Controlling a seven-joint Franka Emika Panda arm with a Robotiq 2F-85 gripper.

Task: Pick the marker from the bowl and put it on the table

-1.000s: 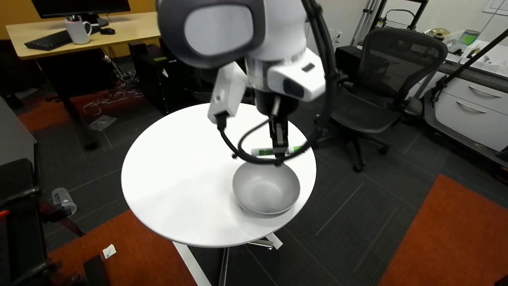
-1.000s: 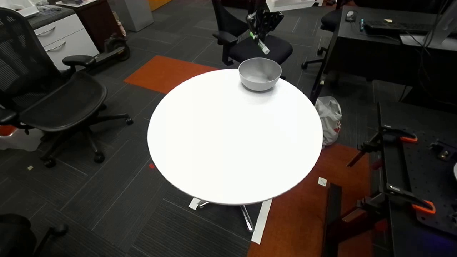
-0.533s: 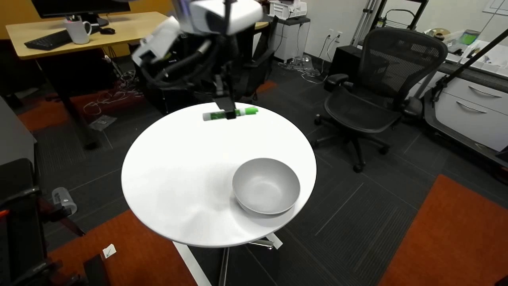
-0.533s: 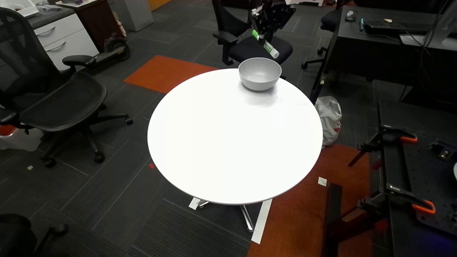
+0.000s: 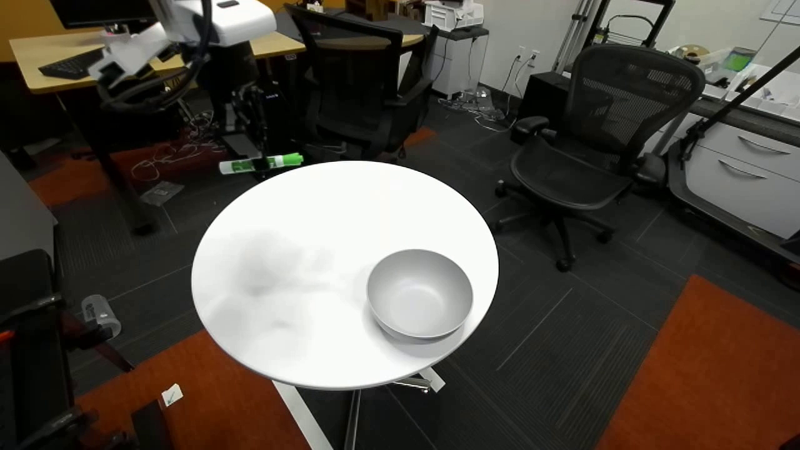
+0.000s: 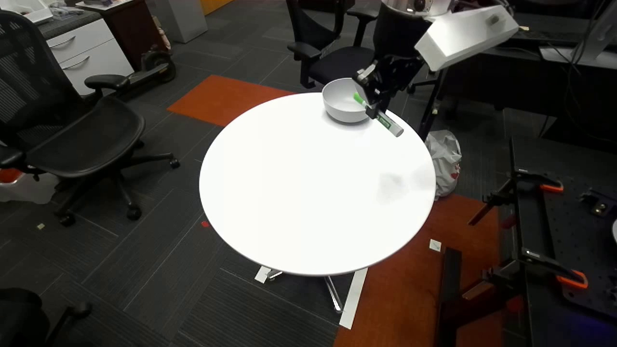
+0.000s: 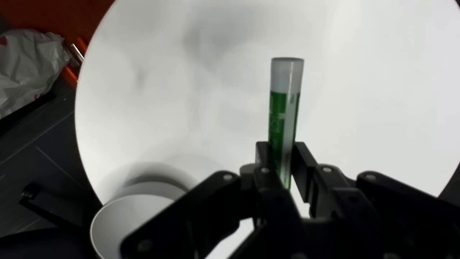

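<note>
My gripper [image 7: 282, 154] is shut on the green and whitish marker [image 7: 285, 104], with one finger on each side of its body. In an exterior view the gripper [image 5: 257, 164] holds the marker [image 5: 237, 166] roughly level, in the air. The marker also shows in an exterior view [image 6: 391, 125], its whitish end tilted down. The grey bowl [image 5: 420, 297] stands on the white round table [image 5: 325, 350] near its edge and looks empty. In the wrist view the bowl [image 7: 125, 219] is at lower left, partly hidden by the gripper, apart from the marker.
Soft shadows of the arm fall on the tabletop [image 6: 308, 202]. Black office chairs [image 5: 603, 125] stand round the table. A wooden desk [image 5: 212, 47] is behind. A black bench with clamps [image 6: 554, 241] and a plastic bag [image 6: 443, 161] are beside the table.
My gripper has carried the marker sideways, away from above the bowl's far side, to the left in an exterior view. The grip is kept. The bowl has not moved.
</note>
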